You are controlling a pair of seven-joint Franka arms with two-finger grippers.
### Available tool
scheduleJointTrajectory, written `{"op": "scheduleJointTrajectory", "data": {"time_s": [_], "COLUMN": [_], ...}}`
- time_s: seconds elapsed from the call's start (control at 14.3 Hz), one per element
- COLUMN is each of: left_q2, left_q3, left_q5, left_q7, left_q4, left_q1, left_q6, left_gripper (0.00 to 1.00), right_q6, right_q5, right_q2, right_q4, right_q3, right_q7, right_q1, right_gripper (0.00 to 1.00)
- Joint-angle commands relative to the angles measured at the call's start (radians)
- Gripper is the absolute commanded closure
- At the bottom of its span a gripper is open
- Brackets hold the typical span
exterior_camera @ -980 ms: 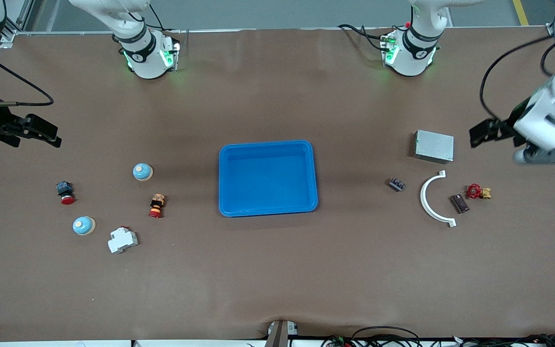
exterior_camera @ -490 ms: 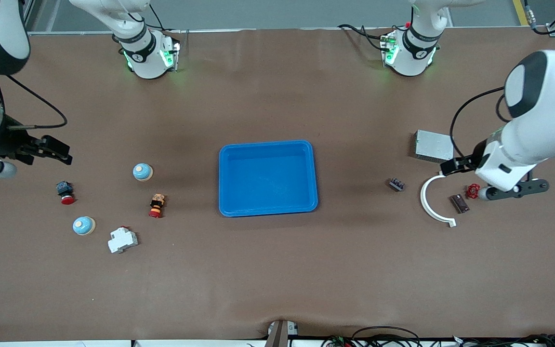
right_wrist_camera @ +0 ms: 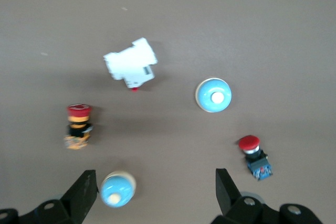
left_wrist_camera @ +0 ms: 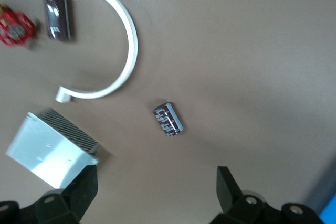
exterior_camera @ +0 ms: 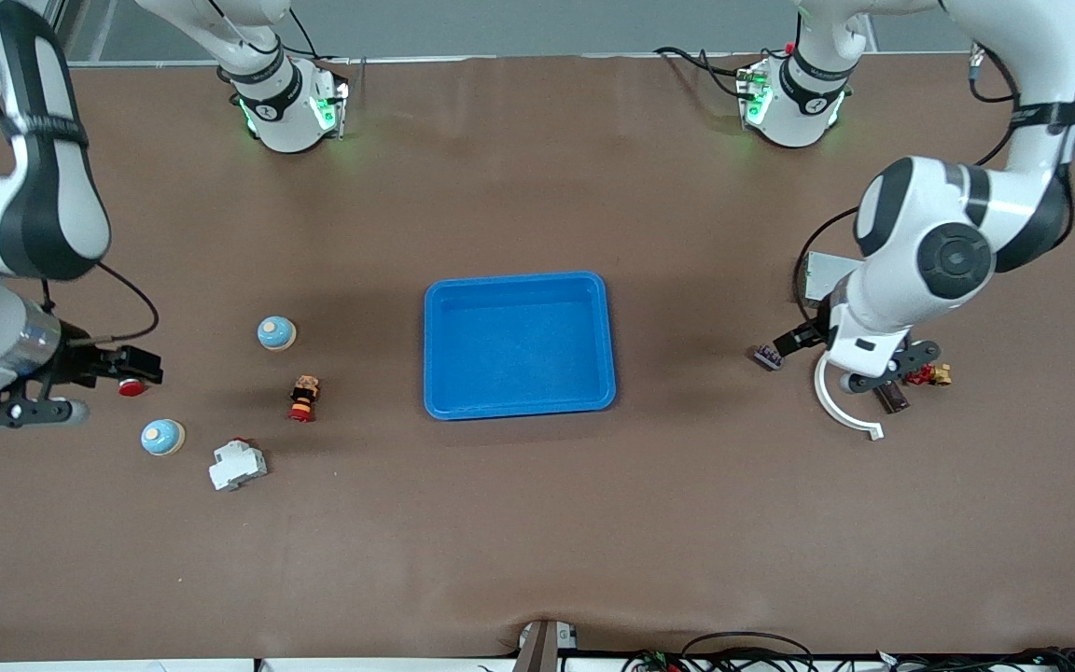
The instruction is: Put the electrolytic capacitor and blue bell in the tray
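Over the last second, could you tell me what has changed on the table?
Both arms swung in over the table: the left gripper now hangs open over the small dark component, the right gripper open over the red pushbutton. Nothing was grasped; the tray and parts stayed put.

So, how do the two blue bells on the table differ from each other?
One blue bell lies farther from the front camera and closer to the tray; the other blue bell lies nearer to the camera, beside the white breaker. The first has the small orange-and-black figure with a red end close by; the second has the red push button close by. Both are round, light blue domes with a pale centre knob, standing upright, and untouched.
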Motion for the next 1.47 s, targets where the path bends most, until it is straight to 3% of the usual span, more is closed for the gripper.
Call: {"op": "scheduleJointTrajectory", "data": {"time_s": [0.0,0.14,0.28,0.42,0.84,1.05,1.12,1.19,1.26,1.4], "left_q2": [0.024,0.051,0.09,0.117,0.183,0.2,0.202,0.2,0.196,0.165], "left_q3": [0.002,0.003,0.003,0.003,0.005,0.013,0.014,0.014,0.013,0.01], "left_q5": [-0.003,-0.002,0.013,0.076,0.089,0.089,0.089,0.089,0.089,0.089], "left_q7": [-0.126,-0.215,-0.285,-0.344,-0.449,-0.449,-0.449,-0.449,-0.449,-0.449], "left_q4": [-0.08,-0.126,-0.128,-0.132,-0.136,-0.132,-0.134,-0.132,-0.132,-0.128], "left_q1": [-0.016,-0.027,-0.026,-0.018,-0.007,-0.003,-0.003,-0.003,-0.003,-0.004], "left_q6": [0.115,0.191,0.219,0.234,0.341,0.341,0.34,0.334,0.332,0.308], "left_gripper": [0.0,0.0,0.09,0.1,0.16,0.33,0.44,0.67,0.97,1.0], "right_q6": [0.02,0.058,0.104,0.147,0.251,0.316,0.337,0.357,0.371,0.391], "right_q5": [-0.018,-0.027,-0.025,-0.025,-0.028,-0.036,-0.038,-0.036,-0.036,-0.038], "right_q2": [0.052,0.097,0.129,0.151,0.229,0.279,0.298,0.313,0.327,0.342], "right_q4": [0.019,0.022,0.019,0.019,0.022,0.034,0.037,0.045,0.046,0.049], "right_q3": [0.012,0.012,0.014,0.012,0.012,0.012,0.012,0.012,0.012,0.012], "right_q7": [-0.024,-0.044,-0.07,-0.108,-0.139,-0.162,-0.171,-0.192,-0.208,-0.213], "right_q1": [-0.031,-0.056,-0.074,-0.083,-0.096,-0.099,-0.103,-0.113,-0.119,-0.125], "right_gripper": [0.0,0.0,0.0,0.0,0.0,0.0,0.0,0.0,0.0,0.0]}}
